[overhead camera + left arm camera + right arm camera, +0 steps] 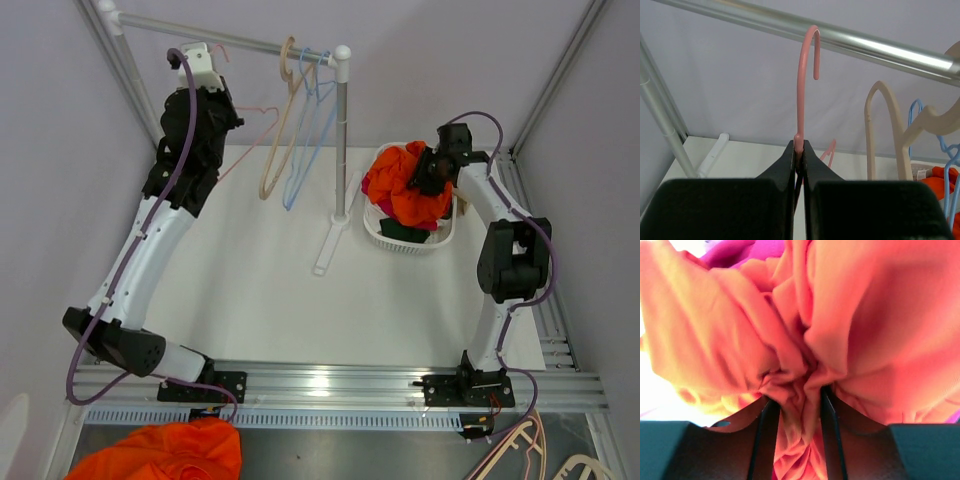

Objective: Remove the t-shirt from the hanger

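My left gripper (800,150) is shut on the neck of a bare pink hanger (802,85), its hook just under the silver rail (850,40); in the top view this gripper (205,75) is up at the rail's left end and the pink hanger (250,135) carries no garment. My right gripper (799,405) is opening on a bunch of orange t-shirt cloth (840,325). In the top view it (432,172) sits over the white basket (400,243), with the orange t-shirt (410,195) piled in it.
A beige hanger (278,150) and a blue hanger (305,140) hang bare on the rail, whose white post and foot (340,215) stand mid-table. Red, green and magenta clothes fill the basket. Orange cloth (165,455) and spare hangers (520,450) lie below the front rail.
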You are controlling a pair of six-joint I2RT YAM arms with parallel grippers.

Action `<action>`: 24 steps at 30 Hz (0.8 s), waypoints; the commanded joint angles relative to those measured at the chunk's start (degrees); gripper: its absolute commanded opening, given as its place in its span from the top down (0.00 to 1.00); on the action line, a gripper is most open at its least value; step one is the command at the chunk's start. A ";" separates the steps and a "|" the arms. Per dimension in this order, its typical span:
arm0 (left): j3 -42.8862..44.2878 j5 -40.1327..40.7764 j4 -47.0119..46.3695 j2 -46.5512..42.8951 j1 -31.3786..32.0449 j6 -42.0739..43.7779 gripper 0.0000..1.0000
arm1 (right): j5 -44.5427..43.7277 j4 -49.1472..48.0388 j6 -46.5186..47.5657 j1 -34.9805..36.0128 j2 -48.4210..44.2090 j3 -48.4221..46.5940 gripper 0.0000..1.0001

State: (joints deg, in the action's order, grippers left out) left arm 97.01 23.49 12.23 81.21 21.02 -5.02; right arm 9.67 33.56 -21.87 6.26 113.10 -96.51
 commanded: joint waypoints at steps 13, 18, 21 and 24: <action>3.72 -4.23 -10.02 3.25 -0.45 2.37 0.99 | -7.74 11.08 2.09 2.35 -6.04 -15.20 0.41; 2.30 -5.99 -14.86 4.04 -0.45 4.31 0.99 | -8.36 10.56 2.71 2.79 -10.78 -14.59 0.39; 3.45 -7.66 -15.56 5.54 -0.45 4.84 0.99 | -7.56 10.99 3.06 2.79 -11.85 -15.02 0.38; 3.97 -8.10 -16.53 7.03 -0.45 4.31 0.99 | -6.77 11.00 3.41 3.05 -13.51 -15.11 0.38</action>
State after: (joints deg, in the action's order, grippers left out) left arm 99.02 17.63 0.12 86.85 20.97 -1.45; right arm 2.61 43.33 -19.66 9.06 102.41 -109.58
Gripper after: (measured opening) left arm 0.039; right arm 0.616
